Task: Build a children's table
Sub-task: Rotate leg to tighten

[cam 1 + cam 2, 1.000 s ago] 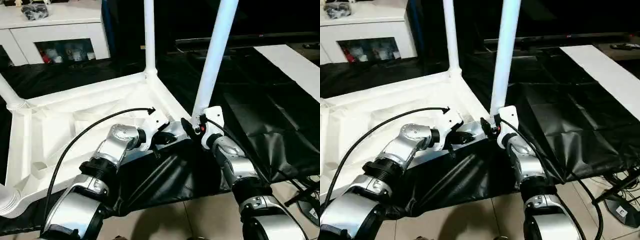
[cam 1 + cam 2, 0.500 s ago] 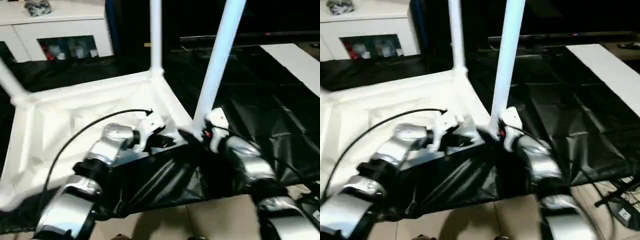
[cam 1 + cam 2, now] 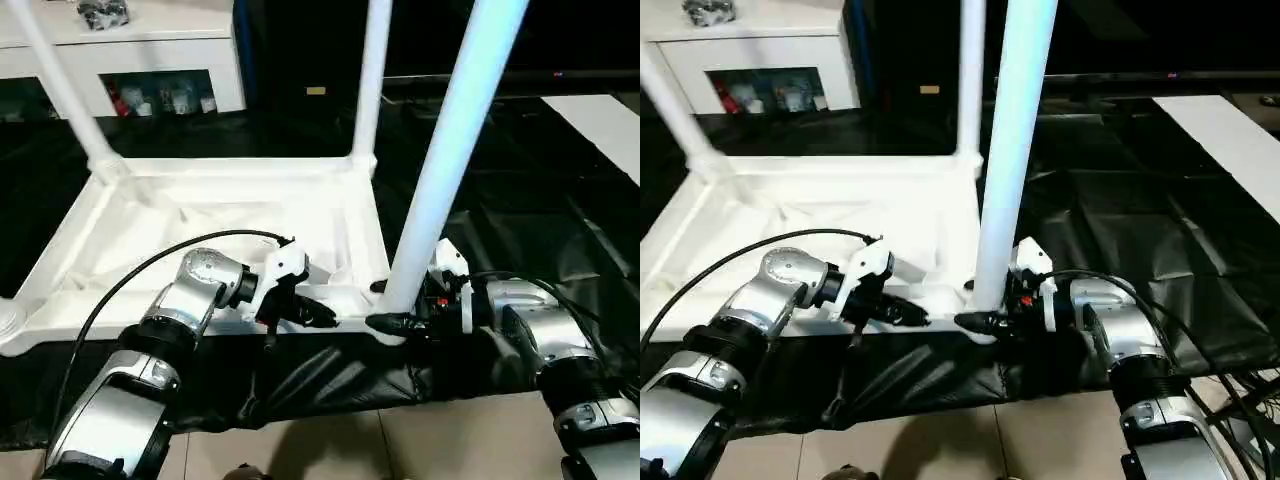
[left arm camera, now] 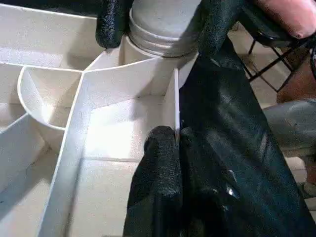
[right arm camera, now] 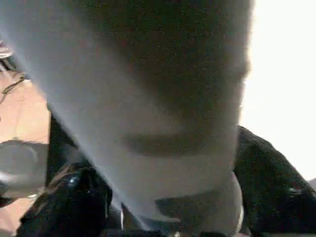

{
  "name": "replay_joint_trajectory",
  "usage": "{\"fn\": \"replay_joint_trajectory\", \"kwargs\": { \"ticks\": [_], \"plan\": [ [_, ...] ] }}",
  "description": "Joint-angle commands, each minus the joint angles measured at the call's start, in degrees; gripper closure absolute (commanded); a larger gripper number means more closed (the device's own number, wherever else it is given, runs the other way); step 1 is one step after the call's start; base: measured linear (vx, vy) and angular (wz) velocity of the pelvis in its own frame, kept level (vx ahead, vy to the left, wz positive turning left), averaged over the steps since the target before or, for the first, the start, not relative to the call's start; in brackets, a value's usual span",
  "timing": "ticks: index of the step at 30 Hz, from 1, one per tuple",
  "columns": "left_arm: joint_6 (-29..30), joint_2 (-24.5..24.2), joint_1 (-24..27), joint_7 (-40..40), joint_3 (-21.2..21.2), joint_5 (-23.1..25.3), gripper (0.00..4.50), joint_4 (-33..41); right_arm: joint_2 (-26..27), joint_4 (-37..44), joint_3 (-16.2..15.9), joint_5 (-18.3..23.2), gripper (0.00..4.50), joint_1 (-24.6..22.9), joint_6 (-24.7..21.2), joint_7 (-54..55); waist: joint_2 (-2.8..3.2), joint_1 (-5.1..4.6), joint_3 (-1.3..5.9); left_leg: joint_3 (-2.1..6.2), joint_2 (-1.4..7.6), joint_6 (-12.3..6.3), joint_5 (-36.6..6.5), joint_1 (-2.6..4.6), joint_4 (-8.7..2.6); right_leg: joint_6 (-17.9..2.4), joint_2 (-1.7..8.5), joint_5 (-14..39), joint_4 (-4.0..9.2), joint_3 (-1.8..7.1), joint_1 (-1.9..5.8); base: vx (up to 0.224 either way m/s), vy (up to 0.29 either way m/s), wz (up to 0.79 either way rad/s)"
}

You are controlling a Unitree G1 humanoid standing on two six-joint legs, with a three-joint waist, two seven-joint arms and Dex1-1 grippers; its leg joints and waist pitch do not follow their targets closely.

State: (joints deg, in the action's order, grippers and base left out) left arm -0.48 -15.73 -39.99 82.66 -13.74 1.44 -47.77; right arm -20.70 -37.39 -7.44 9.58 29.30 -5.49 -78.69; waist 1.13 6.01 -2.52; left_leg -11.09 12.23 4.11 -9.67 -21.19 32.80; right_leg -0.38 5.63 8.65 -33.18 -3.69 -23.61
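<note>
The children's table lies upside down, its white ribbed top (image 3: 200, 215) on a black sheet. Three white legs stand up from its corner sockets: the near right leg (image 3: 450, 150), a back leg (image 3: 370, 80) and a far left leg (image 3: 60, 80). My left gripper (image 3: 315, 315) is shut on the thin front rim (image 4: 175, 98) of the top, just left of the near right socket. My right gripper (image 3: 385, 305) reaches in from the right, and its black fingers (image 4: 111, 24) clasp the base of the near right leg (image 4: 163, 19) on both sides.
A white glass-door cabinet (image 3: 150, 50) stands behind the table at the left. The black sheet (image 3: 520, 230) spreads to the right, past it a white board (image 3: 600, 120). Tiled floor (image 3: 400, 440) shows along the near edge.
The table has shifted and turned. My right forearm has swung out to the right, now meeting the leg's base sideways. The left gripper keeps its hold on the rim.
</note>
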Motion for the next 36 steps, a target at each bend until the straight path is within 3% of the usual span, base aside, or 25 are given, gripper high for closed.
{"fn": "replay_joint_trajectory", "kwargs": {
  "ticks": [1, 9, 13, 16, 18, 21, 23, 24, 28, 31, 32, 36],
  "plan": [
    [-1.31, 1.45, -1.82, 0.56, -0.66, -1.55, 4.5, 0.81, 1.1, 1.36, -3.3, -0.27, 1.52, 0.36, -0.3, -2.33, -0.4, -0.12, 3.79, 0.01, 1.09, -3.87, -13.7, 0.94, -3.48, -14.67, 2.25, 12.42, 3.1, 1.6, 3.02, 0.0, 0.0, 0.0],
    [-2.05, 1.13, -1.8, 0.63, -0.52, -1.01, 4.5, 0.1, 1.16, 2.53, -3.83, -0.45, 1.86, -0.27, -0.81, -2.78, -0.31, 0.09, 3.88, 0.06, 1.04, -3.55, -13.2, 0.87, -3.44, -14.28, 2.24, 12.23, 3.0, 1.57, 3.1, 0.0, 0.0, 0.0],
    [-2.26, 1.6, -2.07, -2.71, -0.12, -0.15, 4.5, -0.74, 2.08, 3.02, -2.53, -0.36, 1.87, -1.13, -0.21, 0.56, -0.31, 0.11, 3.86, 0.05, 1.03, -3.54, -13.41, 0.87, -3.44, -14.35, 2.23, 12.06, 3.01, 1.55, 3.1, 0.0, 0.0, 0.0],
    [-1.67, 2.93, -2.76, -9.29, 0.48, 1.22, 4.5, -1.8, 4.15, 0.72, 0.02, -1.83, 1.88, -0.88, 2.09, 10.32, -0.4, 0.08, 3.74, 0.06, 1.06, -2.6, -14.49, 1.03, -3.58, -13.5, 2.34, 14.5, 3.3, 1.58, 2.88, 0.0, 0.0, 0.0],
    [-0.12, 4.43, -3.04, -13.22, 1.29, 1.21, 4.5, -1.75, 5.68, -1.41, 1.58, -3.22, 1.88, -0.37, 2.84, 18.11, -0.4, -0.16, 3.52, 0.2, 0.91, -1.17, -16.15, 1.18, -3.82, -11.83, 2.49, 19.73, 3.81, 1.53, 2.76, 0.0, 0.0, 0.0],
    [2.37, 7.81, -2.99, -19.02, 1.52, 1.66, 4.5, -0.92, 8.62, -4.49, 3.66, -5.12, 1.89, 0.6, 2.87, 30.69, -0.43, -0.86, 3.41, 0.38, 0.75, -0.38, -17.08, 1.2, -3.99, -10.34, 2.41, 22.75, 4.26, 1.5, 2.64, 0.0, 0.0, 0.0],
    [4.46, 10.61, -2.87, -23.09, 1.66, 1.75, 4.5, -0.41, 11.3, -5.97, 5.2, -5.2, 1.89, 1.24, 2.15, 37.98, -0.14, -1.5, 3.29, 0.44, 0.72, -0.04, -18.04, 1.3, -4.1, -10.31, 2.36, 23.19, 4.44, 1.55, 2.36, 0.0, 0.0, 0.0],
    [5.57, 12.89, -2.97, -26.08, 1.22, 2.29, 4.5, -0.64, 14.19, -7.43, 6.44, -4.92, 1.89, 2.22, 1.53, 44.02, -0.17, -1.72, 3.38, 0.53, 0.47, -0.09, -18.41, 1.13, -4.11, -9.9, 2.22, 23.41, 4.53, 1.39, 2.63, 0.0, 0.0, 0.0],
    [6.24, 15.88, -3.49, -31.52, 1.72, 2.49, 4.5, -1.86, 18.1, -9.2, 7.05, -5.56, 1.89, 3.6, 2.07, 51.09, -0.32, -2.38, 3.47, 0.42, 0.19, -1.18, -18.29, 1.04, -4.01, -9.11, 2.22, 23.58, 4.74, 1.33, 2.48, 0.0, 0.0, 0.0],
    [5.68, 17.24, -3.1, -32.98, 0.81, 3.65, 4.5, -1.59, 21.01, -10.1, 6.21, -7.32, 1.89, 4.83, 4.5, 56.09, -0.04, -2.95, 3.46, 0.48, 0.14, -1.49, -18.33, 0.88, -4.07, -8.85, 2.13, 23.91, 4.83, 1.17, 2.41, 0.0, 0.0, 0.0],
    [5.45, 16.85, -2.47, -32.42, 0.01, 4.41, 4.5, -0.63, 21.73, -10.03, 5.99, -7.76, 1.34, 4.95, 6.38, 56.71, -0.08, -2.93, 3.5, 0.43, 0.09, -1.68, -18.73, 0.9, -4.04, -8.34, 2.19, 24.69, 5.02, 1.13, 2.39, 0.0, 0.0, 0.0],
    [4.73, 15.16, -1.85, -31.45, -0.56, 5.07, 4.5, -0.01, 21.11, -9.54, 6.43, -7.3, 0.99, 4.77, 7.62, 55.34, -0.1, -2.84, 3.62, 0.5, 0.29, -2.27, -18.14, 0.69, -4.14, -8.69, 2.23, 22.56, 4.73, 1.2, 2.5, 0.0, 0.0, 0.0]
  ]
}}
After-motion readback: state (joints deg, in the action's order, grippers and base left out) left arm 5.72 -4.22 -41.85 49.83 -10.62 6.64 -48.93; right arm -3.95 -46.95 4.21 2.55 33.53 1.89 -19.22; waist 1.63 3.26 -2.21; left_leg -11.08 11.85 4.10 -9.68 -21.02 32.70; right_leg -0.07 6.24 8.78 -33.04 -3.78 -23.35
